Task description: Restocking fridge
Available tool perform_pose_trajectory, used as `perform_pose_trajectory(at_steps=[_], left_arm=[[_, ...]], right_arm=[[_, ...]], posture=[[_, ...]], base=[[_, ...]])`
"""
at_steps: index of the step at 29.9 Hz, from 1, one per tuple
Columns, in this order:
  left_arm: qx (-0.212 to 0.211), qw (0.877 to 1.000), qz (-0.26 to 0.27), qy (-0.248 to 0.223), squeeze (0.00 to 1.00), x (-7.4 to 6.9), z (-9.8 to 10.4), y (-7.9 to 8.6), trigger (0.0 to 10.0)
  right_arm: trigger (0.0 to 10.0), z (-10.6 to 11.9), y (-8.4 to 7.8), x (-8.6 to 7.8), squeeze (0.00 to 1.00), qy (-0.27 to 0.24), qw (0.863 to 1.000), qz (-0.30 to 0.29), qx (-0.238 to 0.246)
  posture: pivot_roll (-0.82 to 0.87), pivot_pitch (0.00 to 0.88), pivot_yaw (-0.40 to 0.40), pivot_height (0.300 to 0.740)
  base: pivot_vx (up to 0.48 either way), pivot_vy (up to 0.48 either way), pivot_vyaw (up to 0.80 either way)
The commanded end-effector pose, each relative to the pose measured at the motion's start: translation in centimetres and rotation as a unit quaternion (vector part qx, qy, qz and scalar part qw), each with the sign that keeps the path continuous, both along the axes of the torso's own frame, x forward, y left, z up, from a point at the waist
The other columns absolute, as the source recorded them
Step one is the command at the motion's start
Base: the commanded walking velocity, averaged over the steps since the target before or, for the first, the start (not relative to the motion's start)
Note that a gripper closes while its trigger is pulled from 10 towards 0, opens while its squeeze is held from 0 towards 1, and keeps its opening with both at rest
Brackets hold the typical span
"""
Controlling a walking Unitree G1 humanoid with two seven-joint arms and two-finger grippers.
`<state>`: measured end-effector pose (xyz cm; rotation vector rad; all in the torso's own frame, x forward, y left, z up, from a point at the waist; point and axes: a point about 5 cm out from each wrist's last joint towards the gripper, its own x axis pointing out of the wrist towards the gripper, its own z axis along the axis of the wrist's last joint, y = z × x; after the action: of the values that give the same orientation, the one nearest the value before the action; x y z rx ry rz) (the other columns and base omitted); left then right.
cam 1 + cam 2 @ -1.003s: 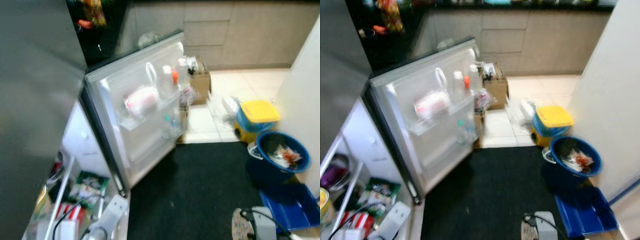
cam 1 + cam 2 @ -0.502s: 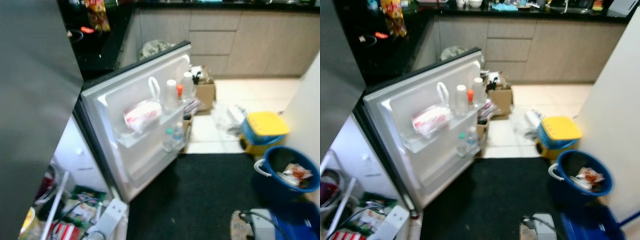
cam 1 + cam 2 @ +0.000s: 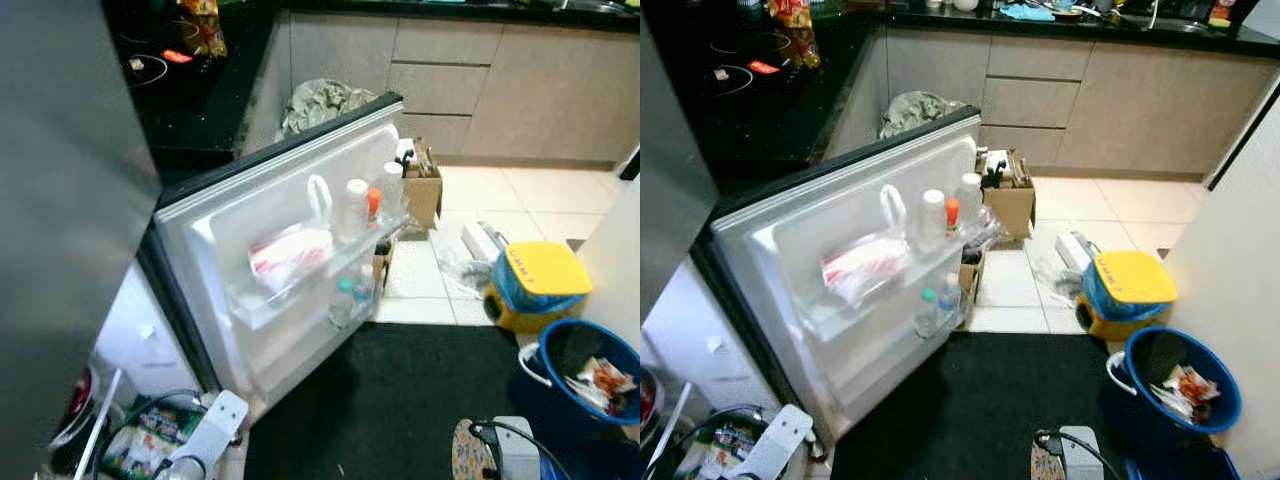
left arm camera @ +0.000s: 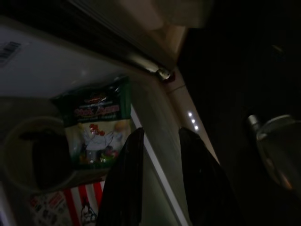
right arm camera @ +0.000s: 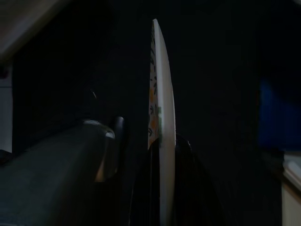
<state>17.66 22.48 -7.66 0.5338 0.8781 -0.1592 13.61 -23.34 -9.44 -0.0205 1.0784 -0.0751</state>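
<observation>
Since a second ago my head has tilted up and the blur is gone: the whole scene slides down the frame and more of the counter shows at the top. The things themselves have not moved.

Largest first. The fridge door (image 3: 290,260) stands swung wide open across the centre-left of the frame, its shelves carrying a pink-and-white pouch (image 3: 288,255), two white bottles (image 3: 932,215) and a small orange-capped one. The fridge body's open lower compartment (image 3: 140,340) is at the lower left, with a green snack bag (image 4: 96,125) lying on its floor. At the right sit a blue bucket (image 3: 1175,375) and a yellow-lidded bin (image 3: 1125,290) on the floor.

Step, as I judge it: door open, item in hand, approach to the shelves pending. Next move calls for bringing my right arm across to the fridge and picking a free spot.

My right gripper (image 5: 160,155) is clenched on a flat patterned disc (image 5: 160,94), seen edge-on and upright between the fingers, at the bottom centre of the head view, well apart from the fridge. My left gripper (image 4: 160,179) hangs empty, fingers slightly parted, just beside the lower compartment's edge near the green bag.
</observation>
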Motion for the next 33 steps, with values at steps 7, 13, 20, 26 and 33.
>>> perform_pose_trajectory(at_steps=[7,13,20,26,33], left_arm=[[-0.013,1.0,0.005,0.011,0.21,-0.64,-0.33,-0.16,10.0],[-0.016,1.0,0.004,0.011,0.21,-0.69,-0.39,-0.34,10.0],[-0.017,1.0,0.003,0.011,0.21,-0.68,-0.39,-0.4,10.0],[-0.016,1.0,0.004,0.01,0.2,-0.66,-0.39,-0.41,10.0],[-0.015,1.0,0.005,0.01,0.2,-0.67,-0.38,-0.35,10.0]], right_arm=[[10.0,0.06,-0.05,0.1,0.0,0.001,1.0,0.014,0.001],[10.0,0.06,-0.05,0.06,0.0,0.001,1.0,0.016,0.0],[10.0,0.08,-0.17,0.07,0.0,0.002,1.0,0.018,-0.005],[10.0,0.11,-0.32,0.07,0.0,0.003,1.0,0.017,-0.012],[10.0,0.03,-0.55,-0.27,0.0,0.009,1.0,0.012,-0.018]], posture=[[0.03,0.0,-0.041,0.74],[0.03,0.0,-0.042,0.74],[0.03,0.0,-0.043,0.74],[0.03,0.0,-0.042,0.74],[0.03,0.0,-0.042,0.74]], base=[[0.0,0.0,0.0],[0.0,0.0,0.09],[0.0,0.0,0.66],[0.0,0.0,0.76],[0.0,0.0,0.8]])
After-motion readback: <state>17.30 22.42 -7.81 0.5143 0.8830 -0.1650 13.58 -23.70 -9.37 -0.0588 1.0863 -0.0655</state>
